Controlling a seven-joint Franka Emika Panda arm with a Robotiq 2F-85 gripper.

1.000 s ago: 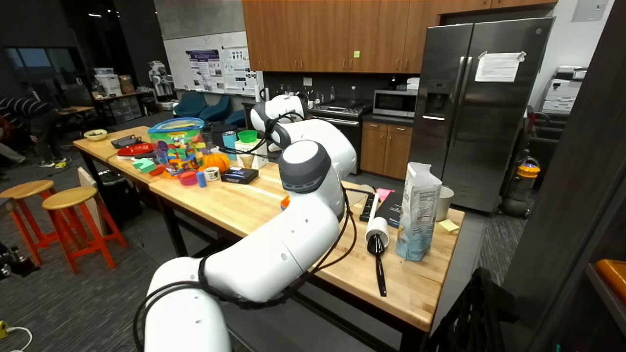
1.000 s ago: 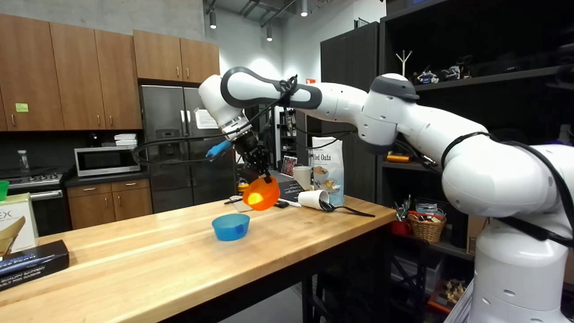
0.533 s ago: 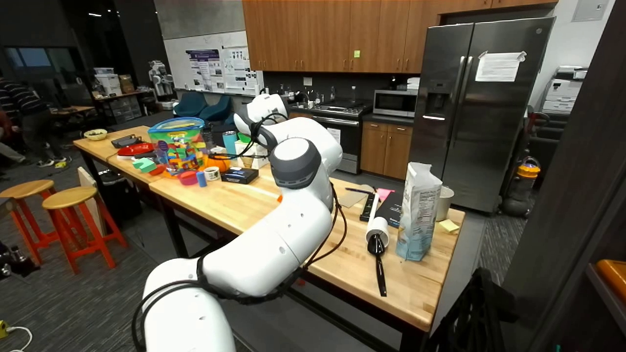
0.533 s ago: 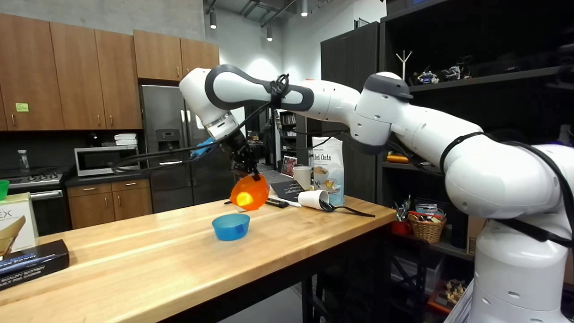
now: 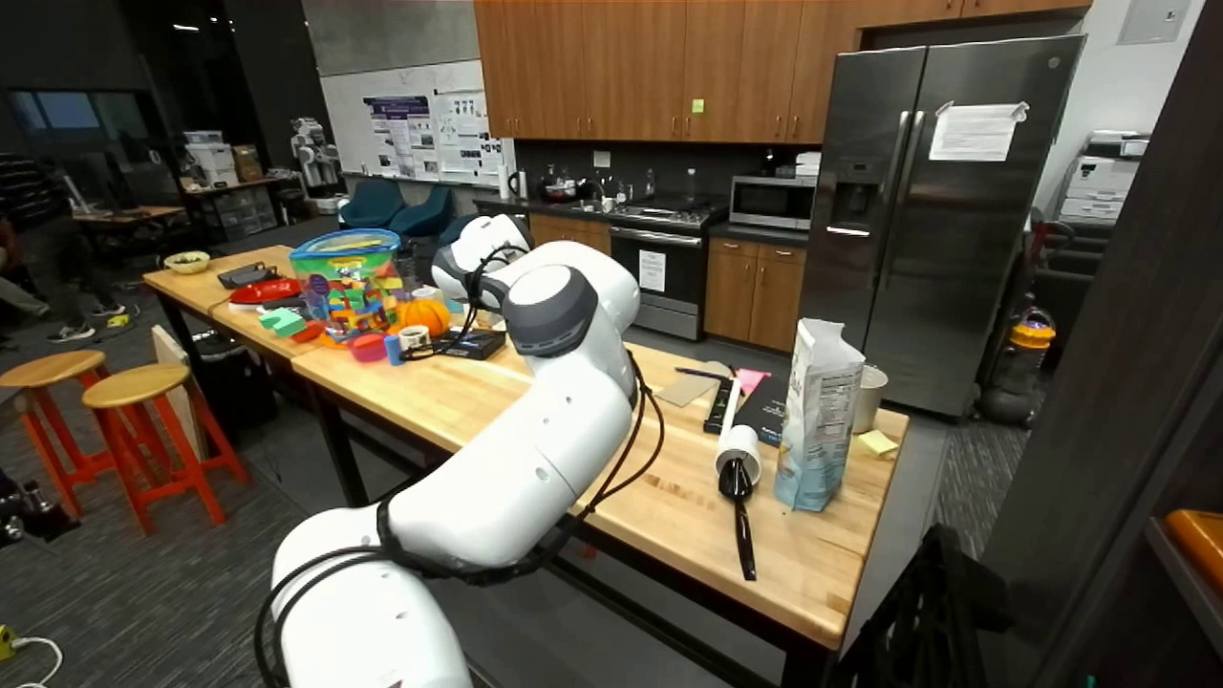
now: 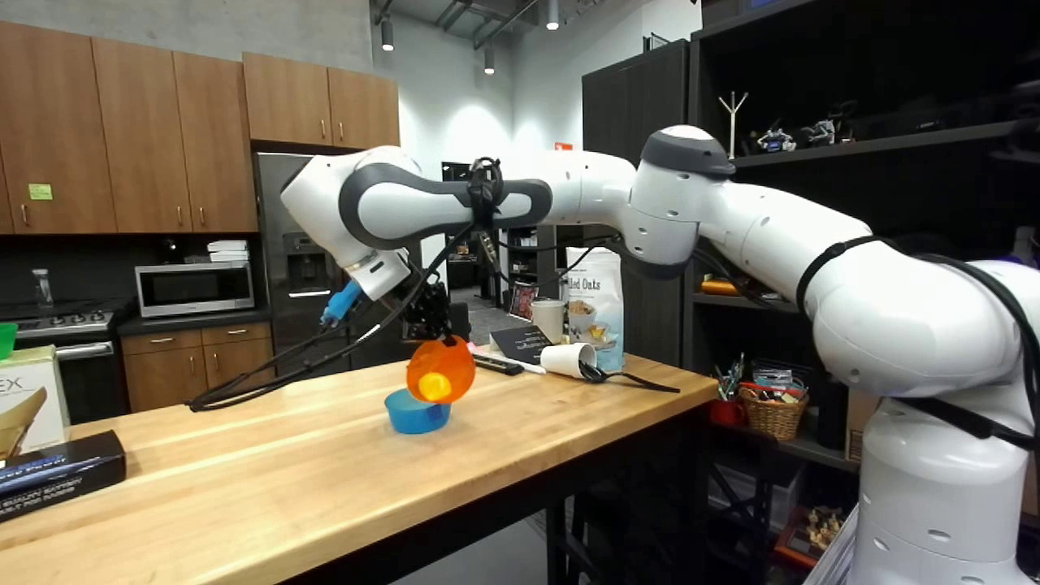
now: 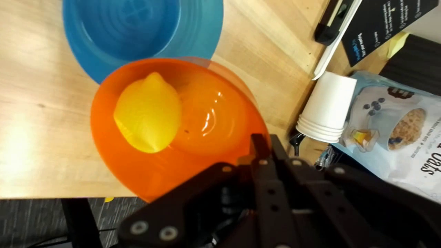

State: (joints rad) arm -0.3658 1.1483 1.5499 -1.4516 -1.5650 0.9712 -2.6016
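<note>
A black two-fingered gripper (image 7: 267,143) pinches the rim of a tilted, translucent orange plastic bowl (image 7: 213,132) holding a yellow lemon (image 7: 148,113).
In the wrist view, the fingers clamp the bowl at 3 o'clock, the lemon lies toward 10 o'clock, and a round blue bowl (image 7: 137,32) stands on the pale wooden table (image 7: 38,137) at 11 o'clock.

The bag (image 6: 597,296) reads "Oats", white box (image 6: 42,398) "EX", black box (image 6: 61,479) "BATTERY".
</note>
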